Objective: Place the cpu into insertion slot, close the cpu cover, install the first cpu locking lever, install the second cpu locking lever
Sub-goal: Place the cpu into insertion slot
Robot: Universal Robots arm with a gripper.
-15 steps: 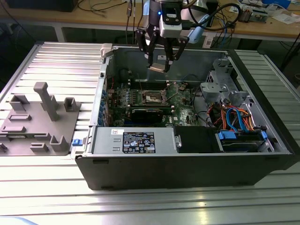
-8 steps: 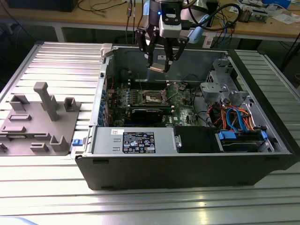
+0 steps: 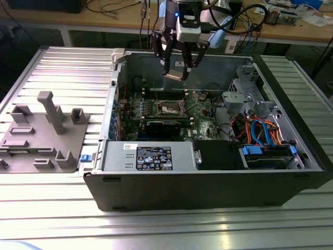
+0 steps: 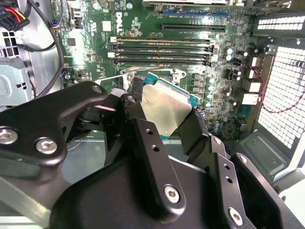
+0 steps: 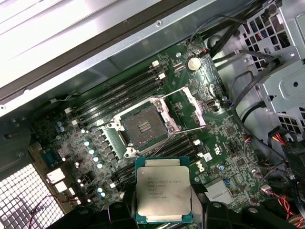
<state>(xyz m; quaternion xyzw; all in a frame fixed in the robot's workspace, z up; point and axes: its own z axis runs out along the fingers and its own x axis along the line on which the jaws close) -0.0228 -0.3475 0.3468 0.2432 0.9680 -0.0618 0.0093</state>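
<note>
Matt, brushed silver-grey metal on the cpu (image 5: 163,188) top, green board at its edge; smooth matt black metal with bright screw heads on the gripper (image 4: 162,114) clamped round it. Semi-gloss green lacquer on the motherboard (image 5: 224,143), dull dark contact field in the insertion slot (image 5: 143,128), thin shiny bare metal for the cpu cover (image 5: 193,104). Bare grey sheet metal inside the computer case (image 3: 151,65), ribbed satin aluminium for the table (image 3: 156,229), matt grey plastic for the fixture (image 3: 44,130).
</note>
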